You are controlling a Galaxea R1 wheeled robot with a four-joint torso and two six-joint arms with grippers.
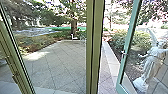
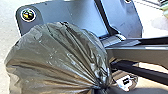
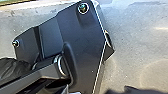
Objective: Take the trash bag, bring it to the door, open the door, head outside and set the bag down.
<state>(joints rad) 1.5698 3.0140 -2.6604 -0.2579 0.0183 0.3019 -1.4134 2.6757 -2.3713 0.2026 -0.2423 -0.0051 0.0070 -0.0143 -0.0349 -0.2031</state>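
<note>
I judge the exit step underway: green-framed glass door (image 1: 129, 37) apparently open. Next, keep the dark, glossy plastic bag (image 2: 55, 55) clear. Left gripper: closed on the bag. Right gripper's opening and hold: I cannot tell.

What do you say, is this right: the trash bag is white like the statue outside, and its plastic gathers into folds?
No: the trash bag is dark, not white, as the left wrist view shows. Its plastic does gather into folds, and the statue is white.
</note>
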